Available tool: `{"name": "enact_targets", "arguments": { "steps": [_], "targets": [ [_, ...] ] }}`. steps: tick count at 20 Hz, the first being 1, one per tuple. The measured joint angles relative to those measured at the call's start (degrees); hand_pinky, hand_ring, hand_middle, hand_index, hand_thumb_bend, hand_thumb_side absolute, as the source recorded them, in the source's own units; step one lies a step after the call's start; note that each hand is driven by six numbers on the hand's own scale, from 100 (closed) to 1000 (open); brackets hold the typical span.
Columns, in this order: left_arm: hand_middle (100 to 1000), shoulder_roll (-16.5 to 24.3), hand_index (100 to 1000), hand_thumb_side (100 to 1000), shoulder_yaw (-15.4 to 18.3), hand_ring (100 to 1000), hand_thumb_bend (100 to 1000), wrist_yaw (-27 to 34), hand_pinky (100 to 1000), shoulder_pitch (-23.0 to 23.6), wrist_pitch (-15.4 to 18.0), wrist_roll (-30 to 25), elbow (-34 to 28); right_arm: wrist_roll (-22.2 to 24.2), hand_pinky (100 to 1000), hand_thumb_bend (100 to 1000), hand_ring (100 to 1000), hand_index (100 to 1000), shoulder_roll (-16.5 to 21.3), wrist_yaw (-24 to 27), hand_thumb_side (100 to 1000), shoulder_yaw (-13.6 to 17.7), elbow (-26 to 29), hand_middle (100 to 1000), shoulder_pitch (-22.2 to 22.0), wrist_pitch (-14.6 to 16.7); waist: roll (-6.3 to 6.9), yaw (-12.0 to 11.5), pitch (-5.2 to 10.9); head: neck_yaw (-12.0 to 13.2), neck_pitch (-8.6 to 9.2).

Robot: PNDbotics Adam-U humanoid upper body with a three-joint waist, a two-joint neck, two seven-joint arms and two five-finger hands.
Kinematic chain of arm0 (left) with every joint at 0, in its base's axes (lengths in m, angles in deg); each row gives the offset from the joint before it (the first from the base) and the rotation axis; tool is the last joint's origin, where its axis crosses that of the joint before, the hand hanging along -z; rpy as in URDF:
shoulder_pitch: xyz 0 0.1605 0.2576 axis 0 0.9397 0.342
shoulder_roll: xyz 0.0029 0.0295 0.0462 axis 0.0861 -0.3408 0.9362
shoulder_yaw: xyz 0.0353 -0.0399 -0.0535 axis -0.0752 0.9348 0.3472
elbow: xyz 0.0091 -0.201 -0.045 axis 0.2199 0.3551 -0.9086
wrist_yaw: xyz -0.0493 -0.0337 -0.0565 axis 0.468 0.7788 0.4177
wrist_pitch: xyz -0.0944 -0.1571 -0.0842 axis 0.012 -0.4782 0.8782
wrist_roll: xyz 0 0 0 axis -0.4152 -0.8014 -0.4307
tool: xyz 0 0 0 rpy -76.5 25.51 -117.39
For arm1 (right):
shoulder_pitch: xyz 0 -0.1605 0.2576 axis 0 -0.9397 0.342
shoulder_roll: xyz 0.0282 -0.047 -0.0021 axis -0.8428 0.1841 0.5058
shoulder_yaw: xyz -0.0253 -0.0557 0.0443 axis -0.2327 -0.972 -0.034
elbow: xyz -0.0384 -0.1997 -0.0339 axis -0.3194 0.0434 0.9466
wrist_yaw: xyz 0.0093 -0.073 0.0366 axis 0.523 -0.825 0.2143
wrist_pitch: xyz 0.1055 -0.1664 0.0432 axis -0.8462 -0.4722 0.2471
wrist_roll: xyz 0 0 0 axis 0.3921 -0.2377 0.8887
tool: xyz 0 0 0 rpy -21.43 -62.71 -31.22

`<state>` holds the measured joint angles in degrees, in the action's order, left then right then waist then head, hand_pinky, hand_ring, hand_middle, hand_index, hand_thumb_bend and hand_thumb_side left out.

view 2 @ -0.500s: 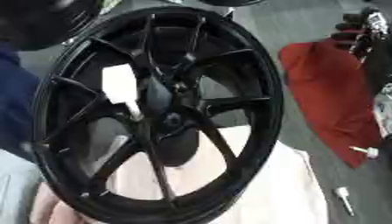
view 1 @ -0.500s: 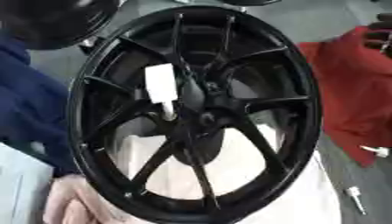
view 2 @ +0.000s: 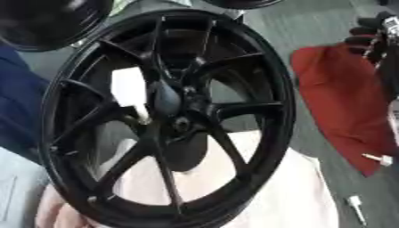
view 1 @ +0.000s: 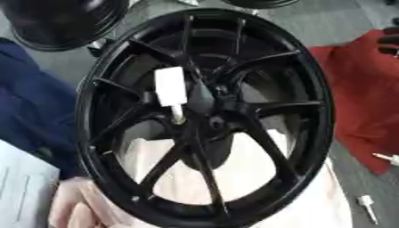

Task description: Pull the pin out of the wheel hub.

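Note:
A black spoked wheel (view 1: 308, 89) lies face up on a pale pink cloth and fills most of both views. A white pin (view 1: 170, 87) sticks out of the wheel hub (view 1: 209, 115); its broad white head lies over a spoke and its thin stem points down into a hub hole. My right hand (view 2: 372, 33) shows only as dark fingers at the upper right edge, above the red cloth and well away from the pin. My left hand is in no view. Bunched pink cloth lies by the rim at the lower left.
A red cloth (view 1: 362, 102) lies to the right of the wheel. Two loose white pins (view 1: 387, 157) (view 1: 366, 205) lie on the grey table at the right. A second black wheel (view 1: 62, 20) sits at the top left. A blue cloth (view 1: 31, 111) borders the left.

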<state>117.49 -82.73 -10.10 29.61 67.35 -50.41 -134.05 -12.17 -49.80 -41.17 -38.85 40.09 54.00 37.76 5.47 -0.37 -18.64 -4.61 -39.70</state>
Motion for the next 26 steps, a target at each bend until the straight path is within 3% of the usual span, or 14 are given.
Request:
{"name": "enact_targets", "arguments": {
  "steps": [6,16,26],
  "targets": [
    [640,-0.26,771,470,-2.82,722,574,-1.71,732,-1.75,-0.25,-3.87,0.02,-0.01,774,100,721,761,0.05,0.00,862,0.03,-0.03,676,-0.39,0.01,0.00,-0.09,0.00,-0.32,0.00],
    [685,-1.11,802,450,-13.06,751,571,-13.67,777,-8.50,0.69,-20.40,2.97,0.12,774,100,721,761,0.52,-0.03,863,-0.02,-0.07,677,-0.84,-0.10,0.56,-1.16,0.06,-2.16,-0.02],
    [710,-4.52,831,447,-17.24,771,635,-15.67,789,-12.03,-0.54,-24.59,5.32,0.28,774,100,721,761,0.99,-0.08,864,-0.05,-0.13,677,-0.84,-0.25,0.78,-1.53,0.32,-2.54,0.03]
  ]
}}
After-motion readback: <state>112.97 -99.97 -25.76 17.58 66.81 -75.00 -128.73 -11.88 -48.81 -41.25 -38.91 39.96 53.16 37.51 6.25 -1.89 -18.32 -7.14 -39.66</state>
